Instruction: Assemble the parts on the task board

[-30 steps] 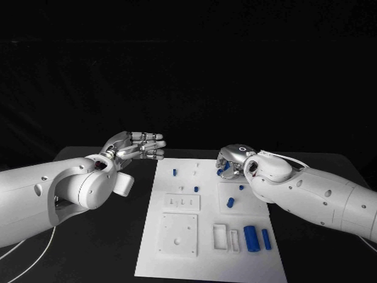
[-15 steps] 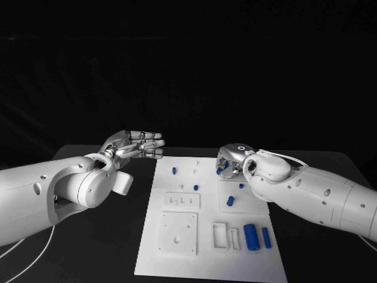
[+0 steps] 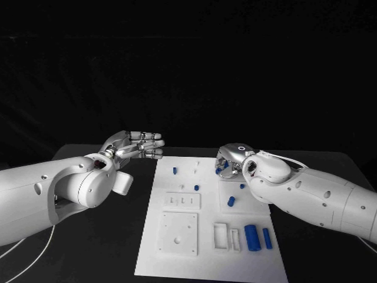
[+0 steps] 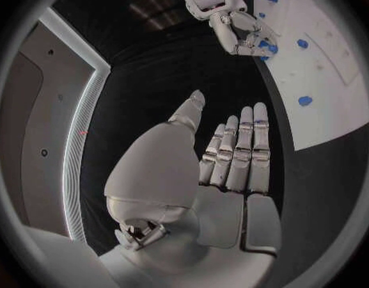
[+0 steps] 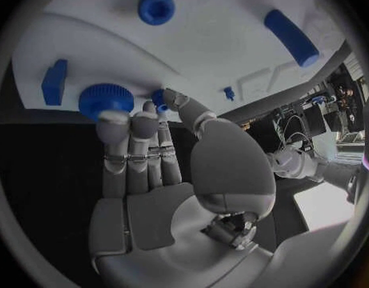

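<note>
we see the white task board (image 3: pixel 207 259) lying in the middle of the black table (image 3: pixel 112 247), with small blue parts on it. two blue cylinders (image 3: pixel 250 237) lie side by side near the board's near right corner, just beside two white frames. another blue piece (image 3: pixel 230 201) lies further up the board, and a small one (image 3: pixel 175 171) sits near the far left edge.

our left hand (image 3: pixel 136 146) hangs over the table left of the board, apart from it – its fingers (image 4: pixel 247 148) straight and close together, the palm bare, nothing in it.

our right hand (image 3: pixel 231 162) is over the far right part of the board. in the right wrist view its thumb and fingertips (image 5: pixel 114 118) are near a smaller blue piece, beside a round blue knob (image 5: pixel 104 100) with a ridged rim – whether the smaller piece is truly grasped we cannot tell. a blue round cap (image 5: pixel 156 7) and a blue block (image 5: pixel 54 82) sit on the board nearby.
</note>
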Robot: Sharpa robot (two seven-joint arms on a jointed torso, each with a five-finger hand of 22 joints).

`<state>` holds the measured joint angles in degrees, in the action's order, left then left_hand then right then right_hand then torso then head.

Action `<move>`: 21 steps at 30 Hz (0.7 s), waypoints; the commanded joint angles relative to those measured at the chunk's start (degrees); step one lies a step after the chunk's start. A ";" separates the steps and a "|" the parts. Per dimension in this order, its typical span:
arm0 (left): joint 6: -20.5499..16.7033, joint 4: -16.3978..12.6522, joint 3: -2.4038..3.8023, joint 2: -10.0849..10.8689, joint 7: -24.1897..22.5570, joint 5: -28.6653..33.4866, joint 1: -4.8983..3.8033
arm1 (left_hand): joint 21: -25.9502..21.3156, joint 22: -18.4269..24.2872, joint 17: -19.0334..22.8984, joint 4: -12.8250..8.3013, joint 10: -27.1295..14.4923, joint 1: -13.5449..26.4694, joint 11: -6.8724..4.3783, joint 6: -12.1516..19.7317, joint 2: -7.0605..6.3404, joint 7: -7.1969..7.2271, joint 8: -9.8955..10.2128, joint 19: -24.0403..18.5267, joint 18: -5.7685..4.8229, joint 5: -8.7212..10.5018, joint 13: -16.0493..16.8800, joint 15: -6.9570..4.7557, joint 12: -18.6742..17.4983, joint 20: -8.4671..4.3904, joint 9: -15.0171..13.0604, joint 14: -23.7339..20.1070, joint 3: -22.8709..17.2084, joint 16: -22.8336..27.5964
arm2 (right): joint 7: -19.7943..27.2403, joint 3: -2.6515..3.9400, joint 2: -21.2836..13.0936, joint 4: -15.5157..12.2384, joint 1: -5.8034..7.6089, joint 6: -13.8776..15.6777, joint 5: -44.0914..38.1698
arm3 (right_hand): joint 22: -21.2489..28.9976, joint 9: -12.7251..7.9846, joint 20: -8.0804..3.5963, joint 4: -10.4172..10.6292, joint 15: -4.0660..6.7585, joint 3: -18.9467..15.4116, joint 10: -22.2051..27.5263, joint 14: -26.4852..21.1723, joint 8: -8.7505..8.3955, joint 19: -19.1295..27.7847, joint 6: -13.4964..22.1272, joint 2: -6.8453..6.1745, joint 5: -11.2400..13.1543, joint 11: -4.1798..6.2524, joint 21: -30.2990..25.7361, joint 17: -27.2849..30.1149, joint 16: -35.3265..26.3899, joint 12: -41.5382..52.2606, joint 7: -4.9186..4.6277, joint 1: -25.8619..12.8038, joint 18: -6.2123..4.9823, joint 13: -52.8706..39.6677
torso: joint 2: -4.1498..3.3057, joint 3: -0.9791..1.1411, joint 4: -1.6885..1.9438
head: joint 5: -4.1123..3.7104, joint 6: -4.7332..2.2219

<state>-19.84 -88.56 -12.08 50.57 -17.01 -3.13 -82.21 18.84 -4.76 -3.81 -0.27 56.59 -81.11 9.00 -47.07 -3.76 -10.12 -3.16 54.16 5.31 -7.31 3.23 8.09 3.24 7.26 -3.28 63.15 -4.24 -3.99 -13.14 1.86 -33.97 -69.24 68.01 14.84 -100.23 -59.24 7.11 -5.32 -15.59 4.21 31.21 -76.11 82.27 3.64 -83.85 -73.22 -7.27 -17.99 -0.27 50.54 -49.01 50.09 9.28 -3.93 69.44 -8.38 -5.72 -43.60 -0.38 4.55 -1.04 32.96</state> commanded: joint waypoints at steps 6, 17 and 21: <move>-0.02 0.17 0.05 -0.04 -0.24 -0.32 -0.20 | 0.39 0.10 0.06 -0.05 -0.25 -0.26 -0.05 0.35 -0.34 0.18 -0.15 -0.12 0.63 -0.05 0.08 0.15 0.16 0.21 0.08 -0.55 0.15 0.40 | -1.87 -0.02 -0.20 -1.93 -0.11 7.82 -0.47 | -1.31 2.56 -0.55 -0.06 0.41 1.27 -0.51 0.15 0.04 -0.97 -0.68 0.22 0.03 0.28 -1.21 -0.30 -0.64 0.18 0.17 0.09 0.65 -2.87 | -0.19 -0.02 0.04 | 0.06 0.00; -0.13 0.10 0.05 -0.11 -0.31 -0.48 -0.20 | 0.48 0.13 0.05 -0.15 -0.23 -0.31 -0.06 0.28 -0.33 0.18 -0.16 -0.12 0.68 -0.06 0.08 0.17 0.17 0.22 0.08 -0.58 0.15 0.38 | -3.43 0.04 1.55 -1.79 -0.11 10.56 -2.24 | -2.43 2.69 -0.60 -0.08 0.46 1.71 -0.74 0.18 0.04 -1.25 -0.99 -0.03 0.48 0.36 -2.09 -0.46 -0.75 0.10 0.26 0.21 0.72 -3.34 | -0.34 -0.06 0.18 | 0.32 -0.34; -0.12 0.08 0.05 -0.22 -0.31 -0.54 -0.20 | 0.48 0.13 0.05 -0.15 -0.23 -0.31 -0.06 0.28 -0.33 0.18 -0.16 -0.12 0.68 -0.06 0.08 0.17 0.17 0.22 0.08 -0.58 0.15 0.38 | -3.67 0.04 2.65 -1.10 -0.11 10.77 -2.74 | -2.60 2.67 -0.60 -0.08 0.46 1.73 -0.73 0.18 0.03 -1.29 -0.97 -0.04 0.66 0.35 -2.22 -0.47 -0.77 0.05 0.26 0.29 0.72 -3.35 | -0.37 -0.06 0.22 | 0.35 -0.42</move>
<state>-19.95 -88.35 -12.09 50.50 -16.97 -3.28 -82.22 19.14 -4.71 -3.80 -0.27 56.59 -81.11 8.99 -47.07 -3.76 -10.12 -3.16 54.16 5.31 -7.31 3.23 8.30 3.24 7.26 -3.28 62.94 -4.24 -3.99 -15.89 1.88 -31.54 -70.49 67.91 24.05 -101.31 -61.81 7.12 -5.53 -15.96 4.38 32.37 -76.18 82.45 3.46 -84.03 -73.96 -7.29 -17.69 -0.18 48.55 -49.41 49.59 9.46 -3.67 69.43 -7.83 -5.73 -43.92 -0.41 4.72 -0.71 32.61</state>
